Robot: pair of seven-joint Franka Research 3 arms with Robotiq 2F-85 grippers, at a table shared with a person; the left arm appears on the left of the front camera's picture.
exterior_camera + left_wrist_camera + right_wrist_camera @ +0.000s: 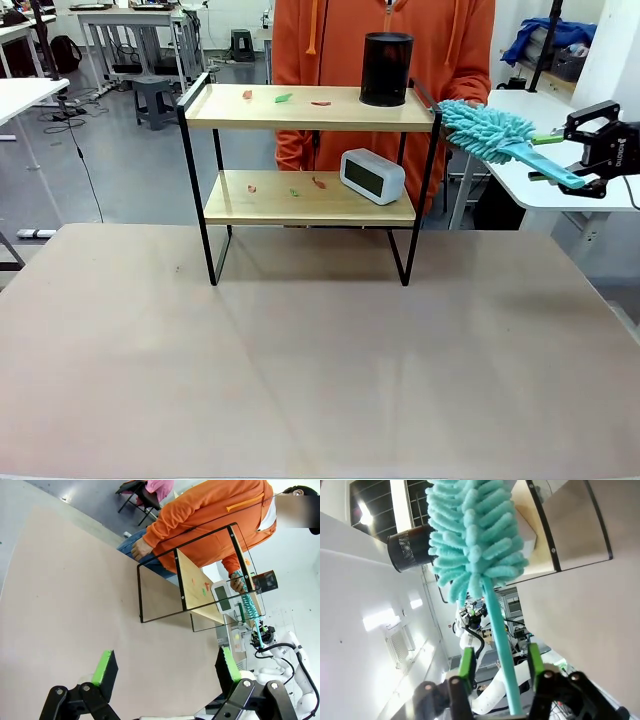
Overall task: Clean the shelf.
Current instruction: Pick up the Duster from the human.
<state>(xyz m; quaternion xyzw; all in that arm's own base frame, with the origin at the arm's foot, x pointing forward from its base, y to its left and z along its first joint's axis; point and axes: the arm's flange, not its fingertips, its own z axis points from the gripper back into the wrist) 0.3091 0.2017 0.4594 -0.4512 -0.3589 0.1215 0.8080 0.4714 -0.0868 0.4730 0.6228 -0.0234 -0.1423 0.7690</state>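
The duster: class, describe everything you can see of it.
The duster has a fluffy turquoise head of soft chenille-like strands on a thin, straight, matching handle that looks plastic. The right gripper is closing on the handle while a person's hand holds the duster in the air, slightly tilted, head toward the top right corner of the shelf. Whether the head touches the frame is unclear. In the left wrist view a person's hand is at the head's far end.

We are seeing shelf (330,115) standing upright on all four legs at far middle of worktop (300,360). Two light wooden boards are sitting level in thin black metal frame. Small red and green scraps (284,97) are lying scattered on both boards, left and middle.
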